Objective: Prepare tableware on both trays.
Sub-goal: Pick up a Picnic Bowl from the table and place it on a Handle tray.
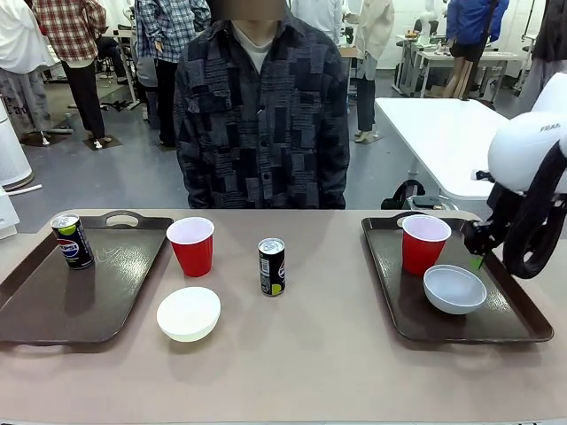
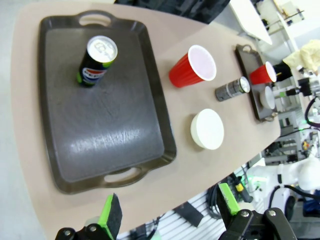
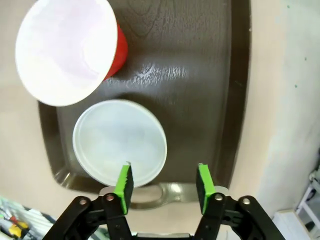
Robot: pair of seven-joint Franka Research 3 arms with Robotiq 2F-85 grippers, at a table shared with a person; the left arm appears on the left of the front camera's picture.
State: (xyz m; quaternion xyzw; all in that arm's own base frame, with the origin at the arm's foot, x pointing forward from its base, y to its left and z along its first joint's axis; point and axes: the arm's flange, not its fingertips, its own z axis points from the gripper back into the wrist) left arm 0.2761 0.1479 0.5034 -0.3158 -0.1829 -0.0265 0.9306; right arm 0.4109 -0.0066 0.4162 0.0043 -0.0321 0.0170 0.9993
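Observation:
On the left tray [image 1: 44,310] stands a Pepsi-marked can [image 1: 72,241]. A red cup [image 1: 191,245], a dark can [image 1: 271,266] and a white bowl [image 1: 189,312] sit on the bare table between the trays. The right tray [image 1: 505,328] holds a red cup [image 1: 424,243] and a white bowl [image 1: 454,289]. My right gripper [image 3: 164,180] hangs open just above that bowl's [image 3: 120,142] rim, one pad over its edge, holding nothing; it sits at the tray's right side [image 1: 478,257]. High in front of the left tray [image 2: 100,130], my left gripper [image 2: 169,207] is open and empty.
A person in a dark patterned shirt [image 1: 261,115] stands at the far side of the table, hands out of sight. The table's front edge is well clear of the left tray's handle [image 2: 120,176]. Open tabletop lies in front of the middle bowl [image 2: 208,129].

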